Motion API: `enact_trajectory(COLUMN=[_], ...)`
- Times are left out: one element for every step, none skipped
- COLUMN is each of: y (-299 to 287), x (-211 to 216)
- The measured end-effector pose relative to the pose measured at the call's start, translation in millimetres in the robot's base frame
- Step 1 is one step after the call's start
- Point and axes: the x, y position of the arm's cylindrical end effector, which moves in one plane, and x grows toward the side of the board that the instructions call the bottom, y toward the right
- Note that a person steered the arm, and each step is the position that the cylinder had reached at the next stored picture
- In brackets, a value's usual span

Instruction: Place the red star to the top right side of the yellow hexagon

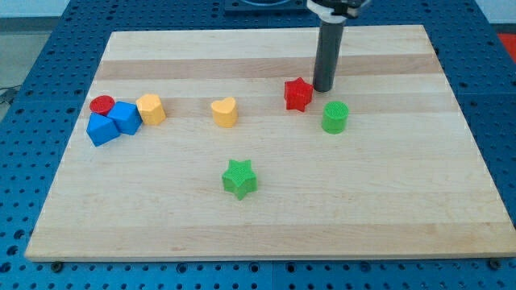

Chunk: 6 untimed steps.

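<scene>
The red star lies on the wooden board, right of centre near the view's top. My tip stands just to the star's right and slightly above it, very close or touching. The yellow hexagon sits far to the left, next to two blue blocks and a red cylinder.
A yellow heart-shaped block lies between the hexagon and the star. A green cylinder stands just below and right of the tip. A green star lies toward the view's bottom centre.
</scene>
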Motion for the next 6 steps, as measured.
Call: enact_trajectory(y=[-5.4, 22.9, 0.7, -63.7, -117.6, -163.1], x=[4.1, 27.8, 31.2, 27.0, 26.0, 9.7])
